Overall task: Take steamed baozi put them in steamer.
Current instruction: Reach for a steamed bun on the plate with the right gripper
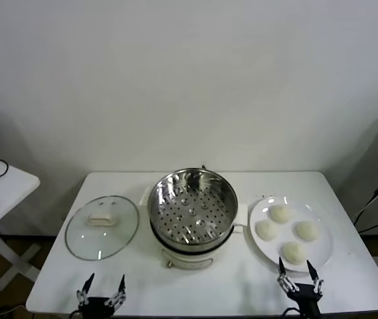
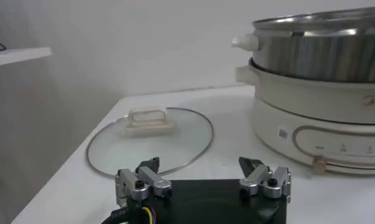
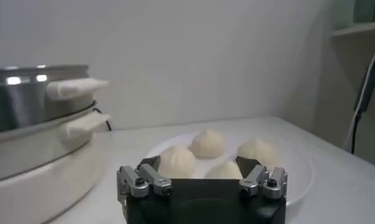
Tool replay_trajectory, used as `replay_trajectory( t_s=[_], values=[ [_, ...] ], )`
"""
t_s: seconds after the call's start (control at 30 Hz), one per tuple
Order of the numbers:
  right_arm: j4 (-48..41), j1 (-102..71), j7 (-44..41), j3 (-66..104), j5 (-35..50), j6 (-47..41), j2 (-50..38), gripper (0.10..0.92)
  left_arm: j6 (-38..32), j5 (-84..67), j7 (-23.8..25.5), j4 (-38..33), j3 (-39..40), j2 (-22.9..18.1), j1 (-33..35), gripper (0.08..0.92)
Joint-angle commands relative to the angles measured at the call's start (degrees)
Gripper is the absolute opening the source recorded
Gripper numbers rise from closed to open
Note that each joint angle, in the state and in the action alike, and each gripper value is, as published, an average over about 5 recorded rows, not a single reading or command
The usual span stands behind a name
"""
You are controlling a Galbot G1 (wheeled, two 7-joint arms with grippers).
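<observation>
The steamer (image 1: 192, 207) stands mid-surface (image 1: 142, 183), its perforated basket bare. Right of the steamer a white plate (image 1: 260, 247) carries all four baozi (image 1: 280, 213), close together. Left of the steamer lies a glass lid (image 1: 102, 226), flat. The right end effector (image 1: 298, 271) hovers at the plate's near rim, released, fingers spread, touching nothing. The left end effector (image 1: 101, 286) waits near the lid's front edge, also released and holding nothing.

Only a faint grey brand mark — unreadable — on the cooker base (image 2: 333, 122)
</observation>
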Motion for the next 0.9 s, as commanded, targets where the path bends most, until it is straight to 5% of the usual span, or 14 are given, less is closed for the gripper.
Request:
replay_trajectory(
  t_s=[0.03, 0.17, 0.3, 0.57, 0.77, 0.9],
  values=[
    [4.48, 18.12, 0.71, 1.16, 1.22, -25.01, -13.7, 0.823, 0.13, 0.0, 0.41, -0.45, 0.05, 0.12, 0.0, 0.823],
    [-0.21, 29.52, -1.95, -1.74, 6.96, -36.91, -23.36, 0.823, 0.12, -0.07, 0.4, -0.85, 0.33, 0.64, 0.09, 0.823],
    [-8.65, 39.97, -12.13, -6.82, 5.2, -39.81, -32.97, 0.823, 0.24, -0.1, 0.37, -1.15, 0.48, 0.88, -0.16, 0.823],
    [-24.53, 60.8, -45.17, -31.94, -13.86, -22.85, -50.05, 0.823, 0.37, -0.15, 0.52, -1.91, 0.93, 1.23, -0.53, 0.823],
    [-32.46, 76.95, -62.13, -54.0, -25.25, -9.11, -56.07, 0.823, 0.37, -0.25, 0.53, -2.78, 0.83, 1.46, -0.17, 0.823],
    [-36.5, 89.64, -67.91, -67.7, -24.18, -4.31, -55.48, 0.823, 0.23, -0.19, 0.54, -2.79, 0.72, 1.52, 0.06, 0.823]
  ],
)
